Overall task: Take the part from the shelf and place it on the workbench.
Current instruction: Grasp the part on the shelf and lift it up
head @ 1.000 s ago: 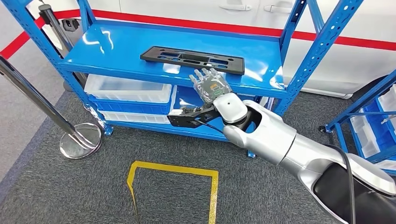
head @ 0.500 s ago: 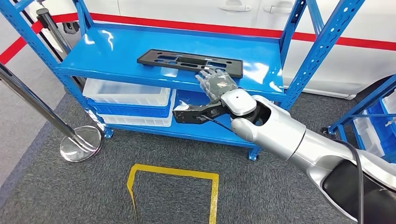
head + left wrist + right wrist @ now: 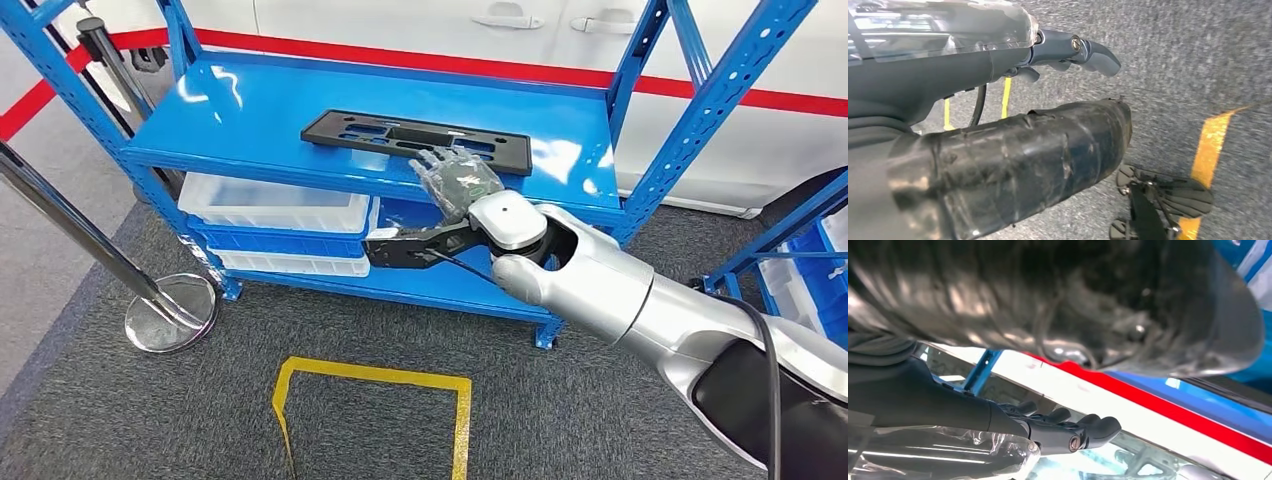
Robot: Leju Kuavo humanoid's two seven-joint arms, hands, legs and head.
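Lying on the shelf [image 3: 240,110], the part [image 3: 415,140] is clear of the right hand's [image 3: 462,183] fingers [image 3: 432,160].

The robot's silver right arm [image 3: 620,300] reaches forward and up from the lower right, wrist bent, its right hand [image 3: 455,180] raised with fingers [image 3: 432,160] spread apart and holding nothing. The left hand [image 3: 998,55] hangs low over the floor, its dark fingers [image 3: 1088,50] extended, nothing between them.
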